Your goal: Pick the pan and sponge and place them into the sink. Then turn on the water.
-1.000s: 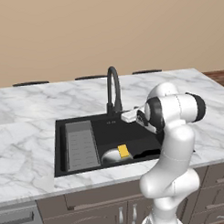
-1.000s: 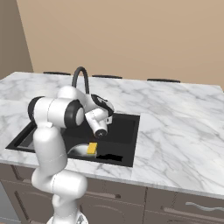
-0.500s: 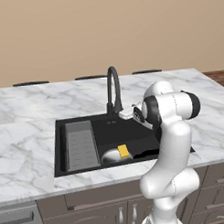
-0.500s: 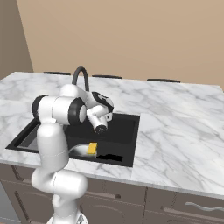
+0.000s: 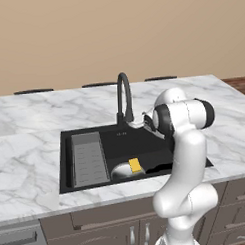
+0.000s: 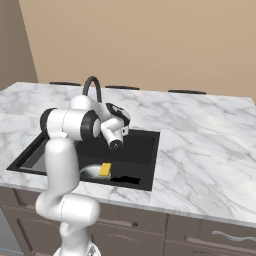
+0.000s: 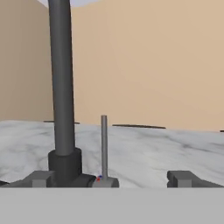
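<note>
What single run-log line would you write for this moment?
pan: in sink | sponge: on pan | fingers: open, at faucet lever | water: not running

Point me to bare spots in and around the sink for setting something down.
Free: the marble counter right of the sink, and the basin's back half between the ribbed tray and the right wall. Crowded: the front, where the sponge lies on the pan, and near the faucet, where the open gripper hangs.
</note>
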